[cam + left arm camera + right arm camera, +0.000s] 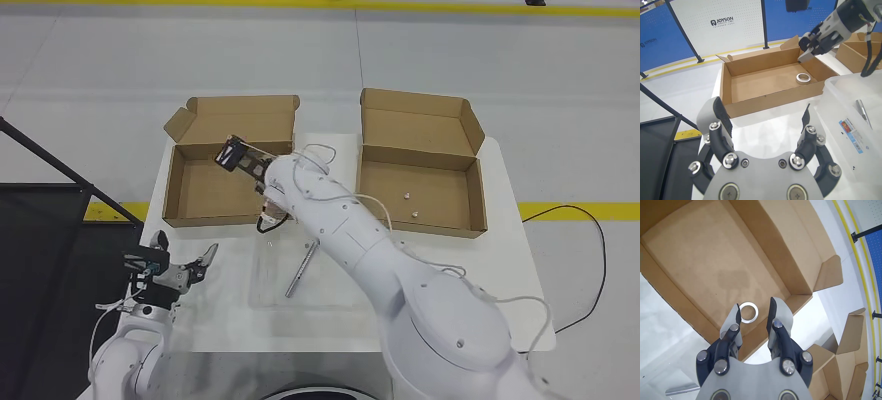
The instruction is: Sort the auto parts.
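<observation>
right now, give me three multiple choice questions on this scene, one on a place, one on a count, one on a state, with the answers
1. Where does the metal ring lie?
A. on the bare table
B. in the right cardboard box
C. in the left cardboard box

2. How many cardboard boxes stand on the table?
A. one
B. two
C. four

3. How is the right gripper?
A. open and empty
B. shut on the metal ring
C. shut on a box flap

Answers:
1 C, the ring rests on that box's floor near a corner.
2 B, the top view shows one box on each side of the table.
3 A, its jaws stand apart above the ring with nothing between them.
</observation>
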